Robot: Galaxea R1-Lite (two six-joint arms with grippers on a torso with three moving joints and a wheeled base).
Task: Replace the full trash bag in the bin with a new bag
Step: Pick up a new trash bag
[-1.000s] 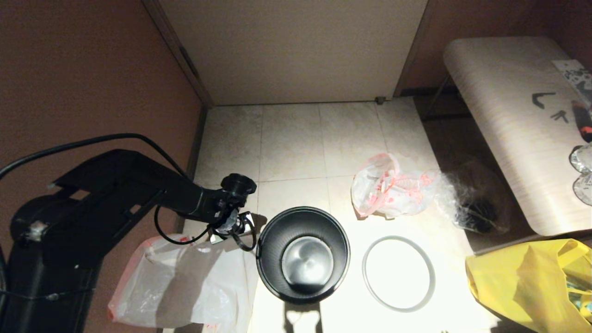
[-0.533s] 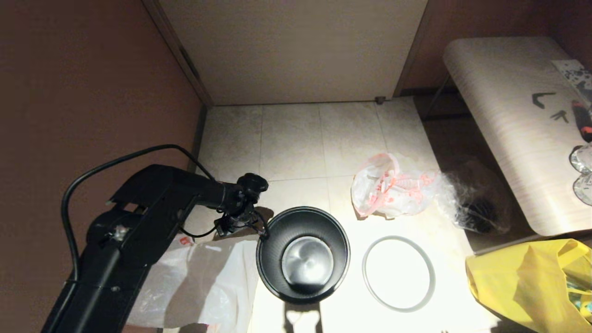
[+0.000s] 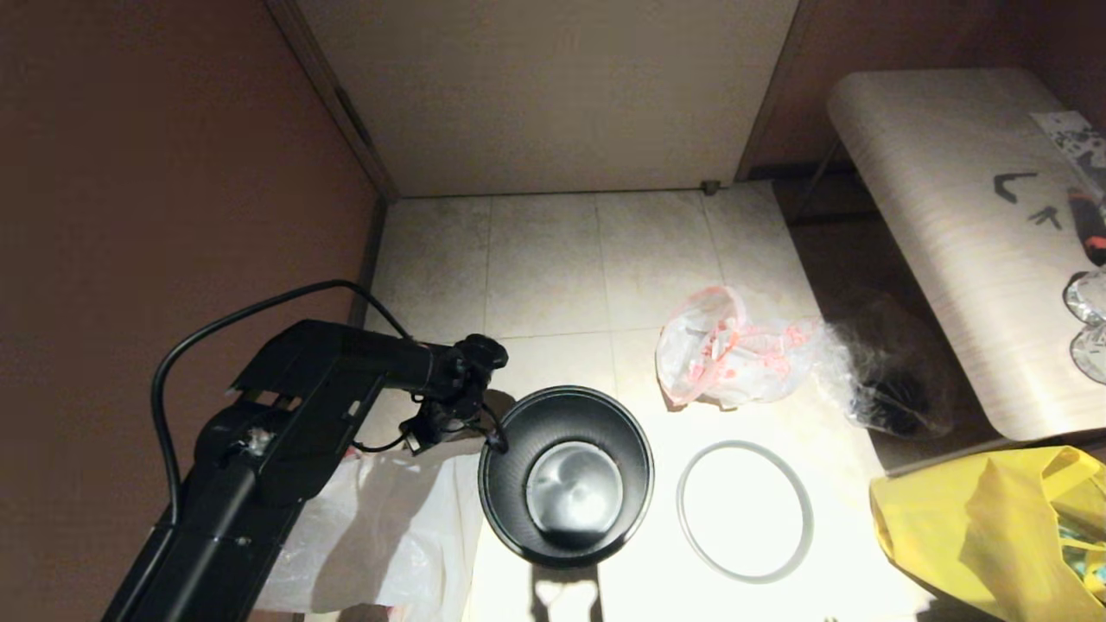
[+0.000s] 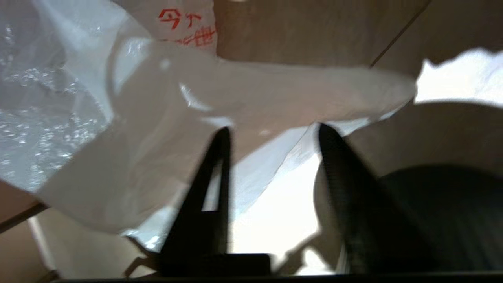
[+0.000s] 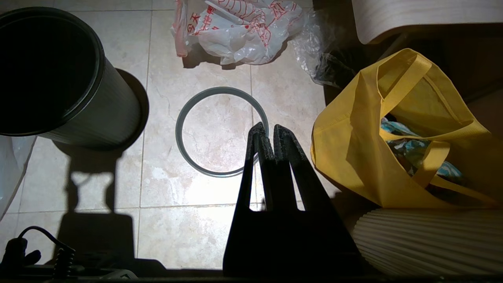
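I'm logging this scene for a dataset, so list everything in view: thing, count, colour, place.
bin: 1, black, floor centre, no bag inside
new bag: 1, translucent white, floor left of bin
full trash bag: 1, white with red print, floor beyond bin
hoop: 1, grey, floor right of bin
clear bag: 1, dark contents, beside full trash bag
yellow bag: 1, yellow, far right
table: 1, pale wood, right
left tool: open, over new bag's edge near bin
right tool: shut, above hoop

Pale tiled floor [image 3: 544, 259] between brown walls [image 3: 155, 173], with a light wood-grain bench [image 3: 950, 216] at right.
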